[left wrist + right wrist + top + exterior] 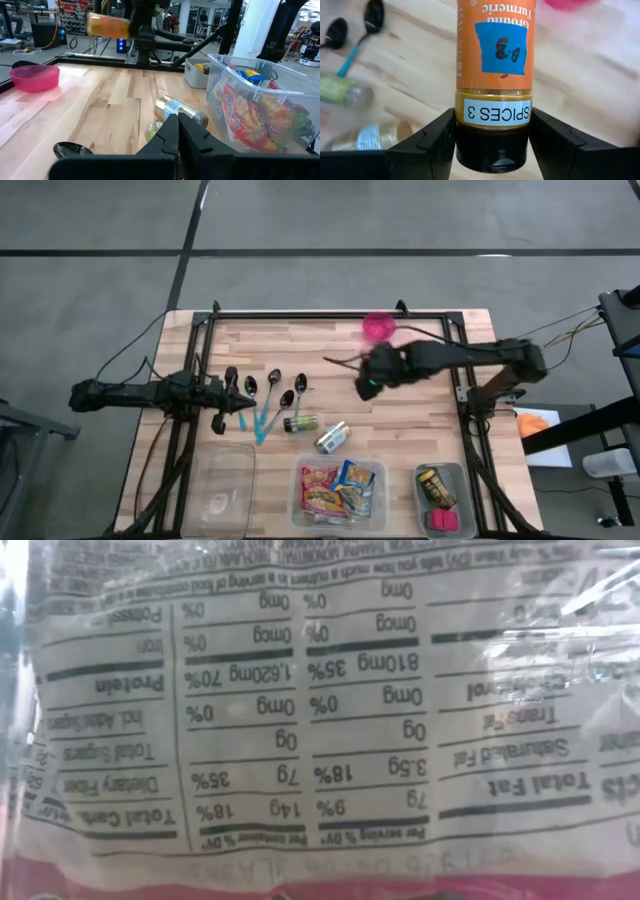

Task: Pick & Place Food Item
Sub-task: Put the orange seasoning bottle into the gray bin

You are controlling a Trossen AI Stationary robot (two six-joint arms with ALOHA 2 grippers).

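Right gripper [492,132] clamps the orange turmeric spice jar [492,55] by its dark cap, carrying it above the wooden table [420,420].
Transport step, I judge; next comes lowering into a container, perhaps the pink bowl [379,327] just beyond. Left gripper [177,131] waits, fingers together.

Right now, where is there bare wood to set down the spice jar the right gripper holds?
The right gripper holds the spice jar. Bare wood lies between the pink bowl and the spoons, and beside the tin. The packet bin and the row along that edge is crowded.

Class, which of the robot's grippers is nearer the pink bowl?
Right. The right gripper, holding a turmeric jar, is just beside the pink bowl; the left gripper sits shut by the spoons, far across.
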